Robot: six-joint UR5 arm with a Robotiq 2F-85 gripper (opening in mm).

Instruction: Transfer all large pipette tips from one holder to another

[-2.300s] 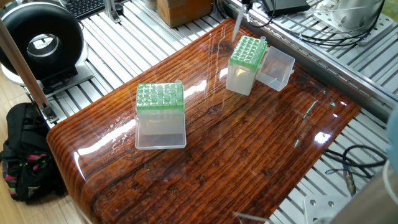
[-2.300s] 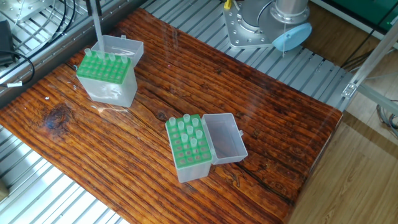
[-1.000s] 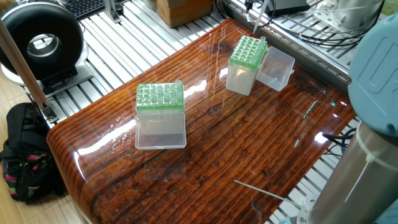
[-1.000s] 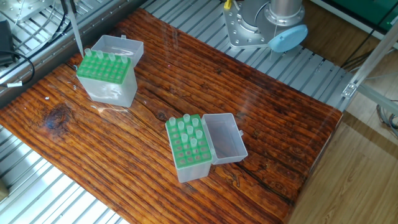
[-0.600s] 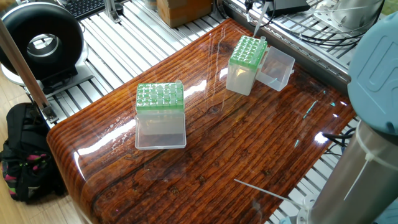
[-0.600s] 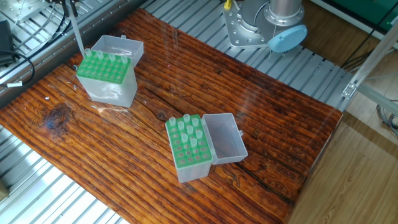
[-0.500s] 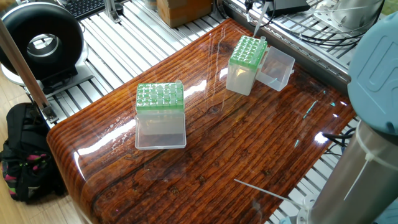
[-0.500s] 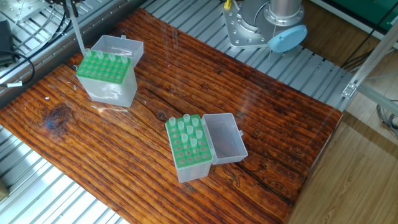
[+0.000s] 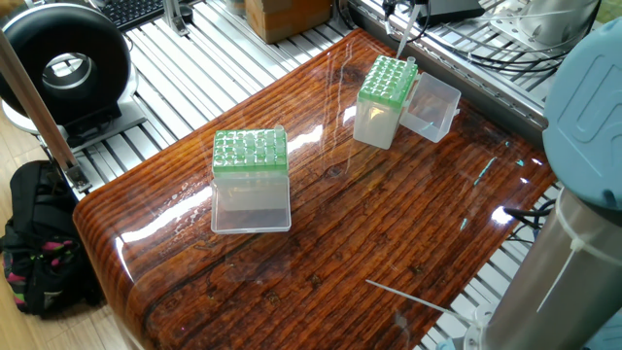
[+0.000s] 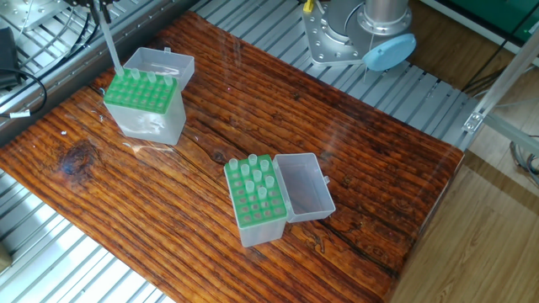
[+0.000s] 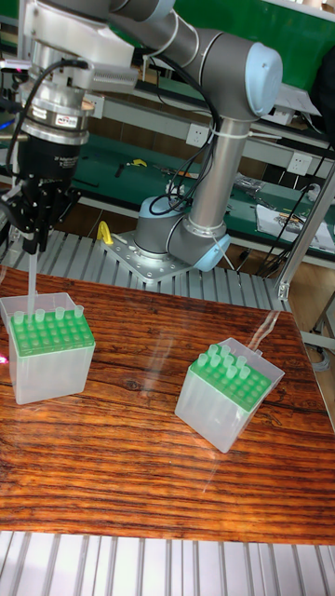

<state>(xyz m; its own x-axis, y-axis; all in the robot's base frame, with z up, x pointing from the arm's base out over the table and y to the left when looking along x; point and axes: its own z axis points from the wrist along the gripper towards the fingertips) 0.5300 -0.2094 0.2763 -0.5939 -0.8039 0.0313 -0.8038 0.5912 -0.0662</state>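
My gripper (image 11: pixel 33 244) is shut on a large pipette tip (image 11: pixel 30 281) that hangs upright over the back left corner of a green-topped holder (image 11: pixel 48 337). The tip's point is just above the green top. The same tip (image 10: pixel 109 40) shows above that holder (image 10: pixel 141 93) in the other fixed view, and again as a thin tip (image 9: pixel 399 41) over the far holder (image 9: pixel 386 80). A second holder (image 10: pixel 255 192) (image 11: pixel 230 372) with several tips in it stands mid-table, tilted in the tall view, its clear lid (image 10: pixel 304 185) open.
The far holder's clear lid (image 10: pixel 162 63) lies open behind it. The arm's base (image 10: pixel 354 38) is bolted to the ribbed aluminium bed beyond the wooden board. Cables (image 9: pixel 505 49) run along the far side, and a black round device (image 9: pixel 63 63) sits at the left.
Since 2.3 s ago the gripper carried the tip sideways along the far holder to its back corner. In the last half second it edged slightly closer to the holder.
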